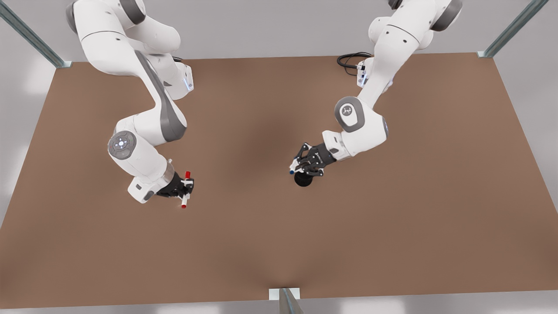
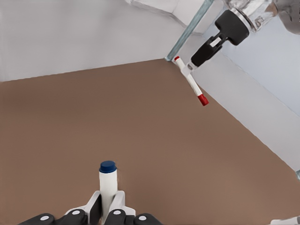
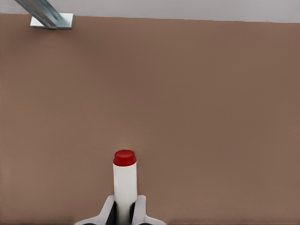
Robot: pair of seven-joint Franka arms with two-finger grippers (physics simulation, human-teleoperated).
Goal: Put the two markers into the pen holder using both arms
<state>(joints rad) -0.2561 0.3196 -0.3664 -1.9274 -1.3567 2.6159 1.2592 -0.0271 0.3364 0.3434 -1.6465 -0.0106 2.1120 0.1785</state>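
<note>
The left gripper (image 1: pixel 301 165), closed on the blue marker (image 2: pixel 107 183) directly above the pen holder (image 1: pixel 303 179), should tip it upright before release, while the right gripper (image 1: pixel 185 188), well apart, waits clamping the red marker (image 3: pixel 124 183).

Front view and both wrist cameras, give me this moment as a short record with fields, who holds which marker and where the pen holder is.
left gripper: shut on the blue-capped marker, just above the pen holder
right gripper: shut on the red-capped marker, at the front view's left, apart from the holder
pen holder: black, on the brown table, partly hidden under the left gripper
markers in holder: none yet
</note>
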